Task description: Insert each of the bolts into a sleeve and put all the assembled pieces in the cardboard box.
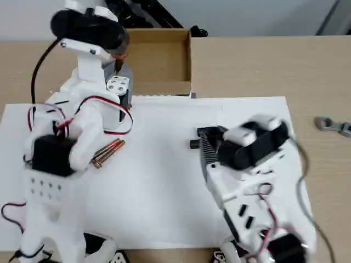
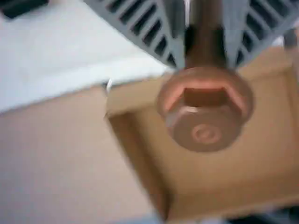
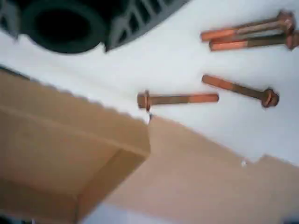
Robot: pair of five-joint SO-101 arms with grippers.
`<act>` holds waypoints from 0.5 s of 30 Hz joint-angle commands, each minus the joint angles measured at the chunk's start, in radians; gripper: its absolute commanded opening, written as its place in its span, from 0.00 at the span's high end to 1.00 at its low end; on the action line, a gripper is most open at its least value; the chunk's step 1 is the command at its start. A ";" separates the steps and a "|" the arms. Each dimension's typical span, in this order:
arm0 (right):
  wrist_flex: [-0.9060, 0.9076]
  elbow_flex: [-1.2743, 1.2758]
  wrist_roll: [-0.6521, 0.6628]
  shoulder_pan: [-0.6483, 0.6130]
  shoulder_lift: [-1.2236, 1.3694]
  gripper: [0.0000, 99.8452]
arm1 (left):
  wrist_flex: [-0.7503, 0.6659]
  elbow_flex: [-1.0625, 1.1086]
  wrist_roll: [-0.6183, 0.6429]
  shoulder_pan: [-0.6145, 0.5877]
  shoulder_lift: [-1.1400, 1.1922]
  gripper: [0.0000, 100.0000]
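My left gripper [image 1: 118,66] is shut on a copper bolt [image 2: 205,109], which hangs head-down over the open cardboard box [image 2: 224,186] at the table's far side [image 1: 159,60]. My right gripper [image 1: 202,141] sits mid-table on the white sheet, shut on a black sleeve [image 3: 60,23] that sticks out toward the left arm [image 1: 194,144]. In the right wrist view, loose copper bolts lie on the sheet: one [image 3: 177,99] close to the box [image 3: 56,154], another [image 3: 240,88] beside it, and a pair [image 3: 247,32] farther off. Two bolts [image 1: 107,152] show beside the left arm's base.
A white paper sheet [image 1: 164,181] covers most of the wooden table. A small metal tool [image 1: 332,125] lies on bare wood at the right edge. The left arm's body hides part of the sheet in front of the box.
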 commanded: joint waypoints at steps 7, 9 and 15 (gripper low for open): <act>-0.461 0.525 0.008 -0.077 -0.272 1.00 | -0.083 -0.007 0.098 0.133 -0.140 0.99; -0.522 0.520 0.008 -0.079 -0.254 1.00 | -0.103 -0.007 0.155 0.137 -0.140 0.99; -0.598 0.440 0.009 -0.097 -0.133 1.00 | -0.137 -0.004 0.172 0.265 -0.140 1.00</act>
